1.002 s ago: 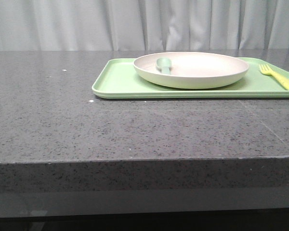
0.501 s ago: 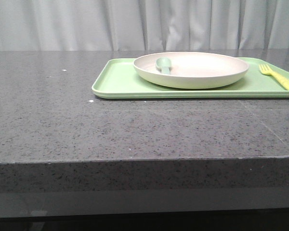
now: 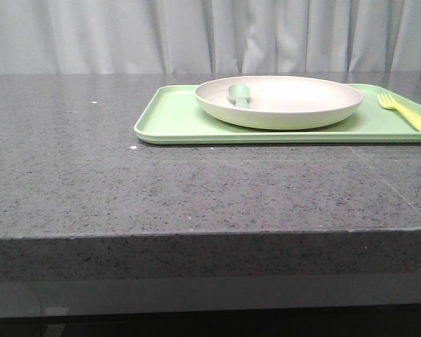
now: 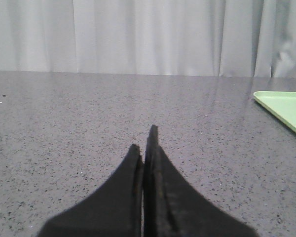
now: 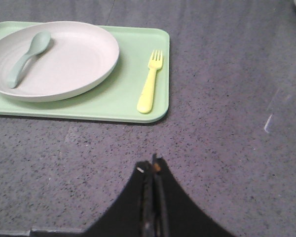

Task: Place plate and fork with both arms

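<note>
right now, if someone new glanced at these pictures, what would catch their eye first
The light-green tray on the dark speckled table, toward the right and far side, stands out first. On it sits a wide cream plate with a pale green spoon lying inside, and a small yellow fork rests on the tray just right of the plate. Both grippers, left and right, are shut and empty, short of the tray.
</note>
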Robot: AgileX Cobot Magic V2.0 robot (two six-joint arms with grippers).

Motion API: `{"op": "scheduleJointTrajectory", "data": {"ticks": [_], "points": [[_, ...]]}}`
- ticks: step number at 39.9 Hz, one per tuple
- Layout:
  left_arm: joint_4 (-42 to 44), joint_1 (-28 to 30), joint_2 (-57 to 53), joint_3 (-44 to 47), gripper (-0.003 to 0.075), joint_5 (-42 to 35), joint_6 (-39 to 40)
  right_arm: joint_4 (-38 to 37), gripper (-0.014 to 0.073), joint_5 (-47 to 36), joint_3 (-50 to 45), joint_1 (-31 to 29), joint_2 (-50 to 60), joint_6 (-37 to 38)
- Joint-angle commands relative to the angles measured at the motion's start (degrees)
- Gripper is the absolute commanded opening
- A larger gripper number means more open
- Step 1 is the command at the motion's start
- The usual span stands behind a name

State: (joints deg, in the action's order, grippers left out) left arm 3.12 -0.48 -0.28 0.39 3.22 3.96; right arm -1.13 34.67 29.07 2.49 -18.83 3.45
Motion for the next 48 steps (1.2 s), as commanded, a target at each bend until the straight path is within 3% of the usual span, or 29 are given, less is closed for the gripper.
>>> {"op": "scheduleJointTrajectory", "data": {"ticks": [1,7,13,21,48], "points": [[-0.1,-0.4,-1.4,0.1,-0.0018,-4.8,0.5,0.0,-0.0065,-14.4,-6.4,-1.7,4.6,-0.3],[-0.1,-0.4,-1.4,0.1,-0.0018,-4.8,0.5,2.8,-0.0065,-24.9,-17.1,-4.2,11.6,-0.3],[-0.1,-0.4,-1.4,0.1,-0.0018,-4.8,0.5,6.8,-0.0065,-29.4,-25.0,-5.2,17.4,-0.3],[-0.1,-0.4,-1.4,0.1,-0.0018,-4.8,0.5,6.9,-0.0065,-36.2,-30.5,-5.3,20.6,-0.3],[-0.1,-0.4,-1.2,0.1,-0.0018,-4.8,0.5,2.1,-0.0065,-35.2,-30.4,-4.1,20.5,-0.3]]}}
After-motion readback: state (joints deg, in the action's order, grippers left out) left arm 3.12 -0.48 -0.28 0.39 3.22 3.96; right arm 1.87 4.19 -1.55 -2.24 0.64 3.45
